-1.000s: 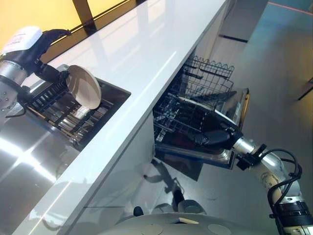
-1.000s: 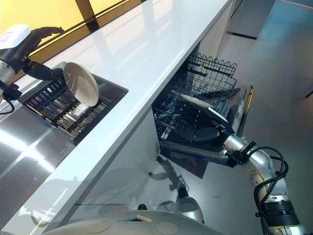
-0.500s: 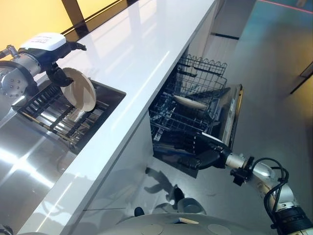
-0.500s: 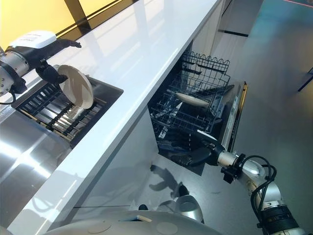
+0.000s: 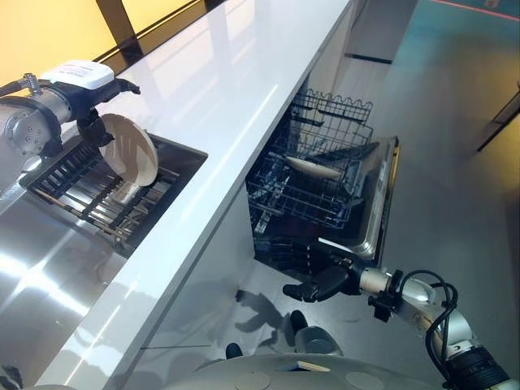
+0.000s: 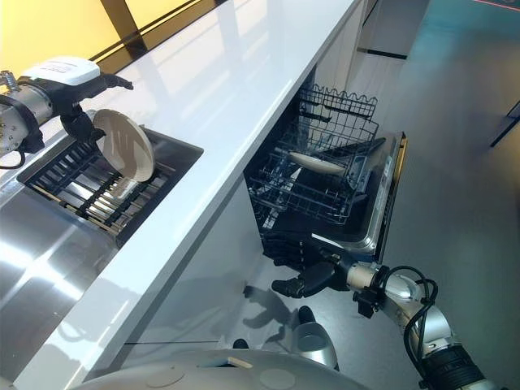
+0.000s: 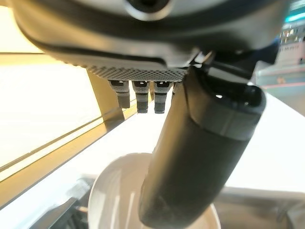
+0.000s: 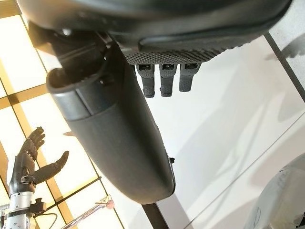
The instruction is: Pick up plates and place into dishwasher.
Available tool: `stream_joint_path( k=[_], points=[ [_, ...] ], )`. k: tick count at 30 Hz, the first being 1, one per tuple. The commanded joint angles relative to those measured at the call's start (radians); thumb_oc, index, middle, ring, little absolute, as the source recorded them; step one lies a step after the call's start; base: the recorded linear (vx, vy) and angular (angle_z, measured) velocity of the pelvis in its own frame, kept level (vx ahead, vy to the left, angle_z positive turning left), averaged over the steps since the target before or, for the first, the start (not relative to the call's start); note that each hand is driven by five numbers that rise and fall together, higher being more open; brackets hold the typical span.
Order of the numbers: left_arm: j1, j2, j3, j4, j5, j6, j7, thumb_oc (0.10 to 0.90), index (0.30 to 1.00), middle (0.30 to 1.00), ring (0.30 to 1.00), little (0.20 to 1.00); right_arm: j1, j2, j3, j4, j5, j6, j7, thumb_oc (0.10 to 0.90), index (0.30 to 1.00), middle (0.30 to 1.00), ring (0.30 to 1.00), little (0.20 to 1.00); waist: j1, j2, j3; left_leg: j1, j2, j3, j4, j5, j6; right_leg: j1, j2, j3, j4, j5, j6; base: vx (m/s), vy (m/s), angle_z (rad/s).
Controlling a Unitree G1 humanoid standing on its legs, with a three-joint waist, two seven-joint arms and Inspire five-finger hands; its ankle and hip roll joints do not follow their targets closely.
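Observation:
A cream plate (image 5: 132, 150) stands tilted on edge in the dark rack (image 5: 81, 185) in the sink. My left hand (image 5: 91, 122) is at the plate's left rim, fingers stretched out open above it. Its thumb (image 7: 190, 157) reaches across the plate's face (image 7: 114, 200). The dishwasher (image 5: 382, 203) stands open under the counter with its lower wire basket (image 5: 284, 203) pulled out. Another plate (image 5: 313, 169) lies tilted in that basket. My right hand (image 5: 313, 284) hangs open with its fingers spread, holding nothing, below and in front of the basket, apart from it.
The long white counter (image 5: 236, 73) runs between the sink (image 5: 183, 154) and the dishwasher. An upper wire basket (image 5: 333, 110) sits behind the lower one. The door's edge stands out over the grey floor (image 5: 455, 187), which lies beyond it.
My right hand has drawn back out of the lower basket and dropped below its front edge. The left hand stays at the plate in the sink rack. The camera has shifted.

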Motion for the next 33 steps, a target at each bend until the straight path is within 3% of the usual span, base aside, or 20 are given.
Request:
stream_joint_path(
  k=[1,15,30,31,32,33],
  points=[
    [-0.178,0.042,0.045,0.084,0.032,0.012,0.044,0.800,0.900,0.900,0.900,0.900,-0.045,-0.023,-0.020,-0.117,0.037,-0.056,0.007,0.800,0.900,0.900,0.900,0.900,-0.013,0.041,-0.018,-0.017,-0.057,-0.041,0.005,-0.066,0.063,-0.047,-0.045,-0.002,0.087,0.120,0.084,0.04,-0.004,0.00],
    [-0.172,-0.001,0.015,0.111,0.111,0.012,0.048,0.800,0.900,0.900,0.900,0.900,-0.032,-0.012,-0.001,-0.134,0.044,-0.046,-0.014,0.800,0.900,0.900,0.900,0.900,-0.030,0.037,-0.009,-0.007,-0.060,-0.038,0.005,-0.071,0.065,-0.058,-0.036,0.001,0.084,0.123,0.085,0.02,-0.001,-0.01],
    [-0.191,-0.123,-0.022,0.248,0.197,0.035,0.041,0.800,0.900,0.900,0.900,0.900,-0.016,-0.007,0.020,-0.137,0.046,-0.032,-0.033,0.800,0.900,0.900,0.900,0.900,-0.079,0.037,0.010,-0.003,-0.062,-0.011,0.006,-0.076,0.065,-0.087,-0.018,0.024,0.087,0.137,0.084,0.03,0.002,-0.03],
    [-0.196,-0.130,-0.029,0.254,0.207,0.045,0.030,0.704,0.818,0.818,0.818,0.804,-0.014,-0.006,0.020,-0.138,0.045,-0.032,-0.034,0.800,0.900,0.900,0.900,0.900,-0.083,0.037,0.013,-0.004,-0.062,-0.009,0.006,-0.076,0.065,-0.089,-0.016,0.026,0.086,0.137,0.084,0.02,-0.001,-0.07],
    [-0.197,-0.136,-0.032,0.262,0.222,0.046,0.023,0.416,0.571,0.571,0.571,0.516,-0.012,-0.004,0.020,-0.134,0.044,-0.034,-0.033,0.800,0.900,0.900,0.900,0.900,-0.085,0.037,0.014,-0.004,-0.063,-0.008,0.007,-0.076,0.065,-0.090,-0.016,0.026,0.087,0.138,0.084,0.02,-0.003,-0.10],
    [-0.195,-0.142,-0.033,0.273,0.242,0.047,0.011,0.215,0.399,0.399,0.399,0.315,-0.012,-0.004,0.020,-0.132,0.042,-0.036,-0.032,0.800,0.900,0.900,0.900,0.900,-0.087,0.037,0.017,-0.003,-0.062,-0.006,0.007,-0.076,0.064,-0.091,-0.016,0.026,0.086,0.137,0.084,0.02,-0.007,-0.14]
  ],
)
